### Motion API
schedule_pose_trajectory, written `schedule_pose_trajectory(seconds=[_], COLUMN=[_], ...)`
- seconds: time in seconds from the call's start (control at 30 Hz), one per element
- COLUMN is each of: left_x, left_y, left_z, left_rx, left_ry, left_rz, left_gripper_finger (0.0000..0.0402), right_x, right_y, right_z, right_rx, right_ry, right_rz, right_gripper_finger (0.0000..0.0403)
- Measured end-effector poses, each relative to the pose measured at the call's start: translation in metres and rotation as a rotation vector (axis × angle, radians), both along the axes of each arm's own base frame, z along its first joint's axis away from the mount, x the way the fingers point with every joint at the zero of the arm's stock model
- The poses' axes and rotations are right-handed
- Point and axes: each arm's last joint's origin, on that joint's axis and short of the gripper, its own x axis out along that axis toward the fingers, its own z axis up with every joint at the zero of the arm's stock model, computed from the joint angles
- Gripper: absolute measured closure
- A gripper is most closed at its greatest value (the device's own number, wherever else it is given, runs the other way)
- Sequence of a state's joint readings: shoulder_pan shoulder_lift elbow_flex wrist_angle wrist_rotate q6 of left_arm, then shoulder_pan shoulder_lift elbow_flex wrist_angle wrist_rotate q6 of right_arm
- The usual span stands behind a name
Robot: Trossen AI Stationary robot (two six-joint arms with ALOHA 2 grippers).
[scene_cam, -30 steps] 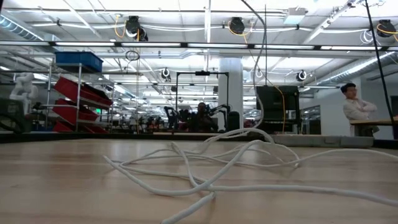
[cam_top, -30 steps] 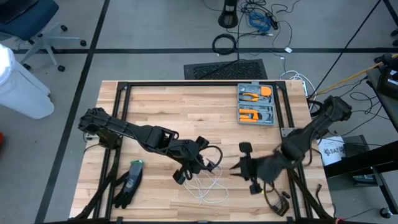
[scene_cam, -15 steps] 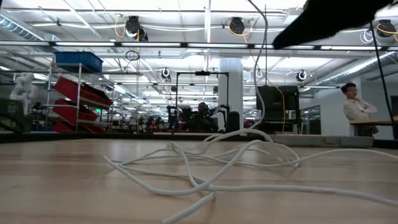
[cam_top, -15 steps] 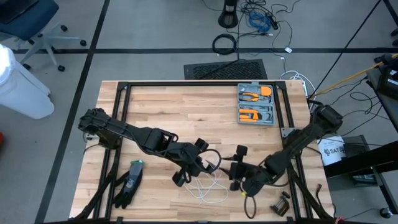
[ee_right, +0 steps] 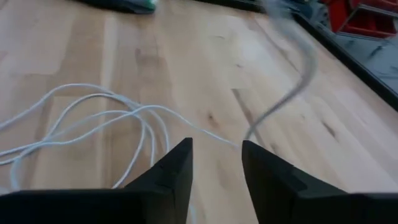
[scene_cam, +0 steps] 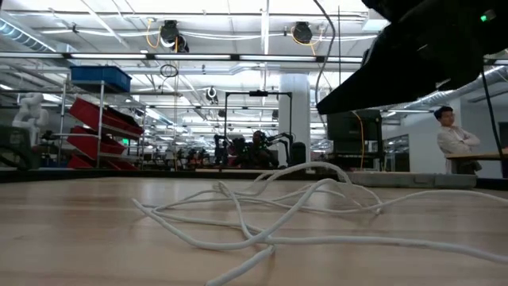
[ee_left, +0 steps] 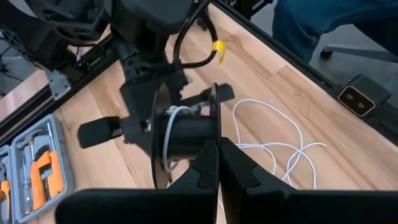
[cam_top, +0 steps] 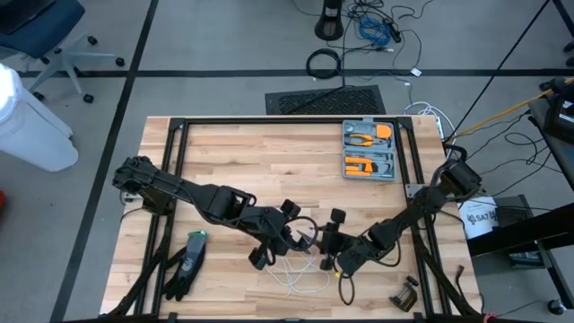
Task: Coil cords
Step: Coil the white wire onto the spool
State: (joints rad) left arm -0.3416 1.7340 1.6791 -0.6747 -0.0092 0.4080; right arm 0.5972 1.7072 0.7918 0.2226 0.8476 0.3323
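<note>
Cord [cam_top: 300,274] lies in loose white loops on the desk [cam_top: 269,161], near the front edge and about in the middle, so I think the winding step has only just begun. My left end effector [cam_top: 289,235] is pressed together on the edge of a small dark spool [ee_left: 180,134], and a few turns of the white cord are already wrapped round that spool. It hangs well above the far side of the loose loops. My right end effector [cam_top: 334,240] is just to the right of the spool, and its two fingers [ee_right: 171,165] are apart with nothing between them. In the right wrist view the loops sit on the wood just past those fingers. Next I think I need to bring the right end effector down onto a strand, pinch it gently, and lead it round the spool while the left one holds it steady. The two arms are very close here, so I must go slowly or they may bump. The loops also cross over each other and could snag. A grey tool case [cam_top: 369,151] with orange tools sits at the far right, a dark glove [cam_top: 186,262] lies near the left, and a small dark part [cam_top: 405,294] rests near the right; all are well apart from the cord.
</note>
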Motion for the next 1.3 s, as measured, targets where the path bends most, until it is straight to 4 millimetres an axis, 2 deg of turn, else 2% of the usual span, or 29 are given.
schedule_pose_trajectory(seconds=[0.5,0.73,0.87,1.03,1.3], left_x=[0.0,-0.001,-0.003,-0.003,-0.004], left_y=[0.0,0.0,0.002,0.003,-0.004], left_z=[0.0,0.0,-0.003,-0.003,-0.002], left_rx=[-0.003,-0.001,0.044,0.112,0.171], left_ry=[0.0,0.005,0.034,0.021,-0.021], left_rz=[0.001,0.006,0.043,0.035,-0.034], left_gripper_finger=[0.0401,0.0401,0.0401,0.0401,0.0401], right_x=[0.002,-0.003,-0.016,-0.034,-0.04], right_y=[-0.006,0.002,0.014,0.022,0.026], right_z=[-0.003,0.001,0.022,0.059,0.114], right_rx=[-0.004,-0.011,0.023,0.03,-0.086], right_ry=[0.004,-0.013,-0.068,-0.146,-0.202], right_rz=[-0.042,-0.03,0.031,0.11,0.185], right_gripper_finger=[0.0395,0.0402,0.0402,0.0402,0.0403])
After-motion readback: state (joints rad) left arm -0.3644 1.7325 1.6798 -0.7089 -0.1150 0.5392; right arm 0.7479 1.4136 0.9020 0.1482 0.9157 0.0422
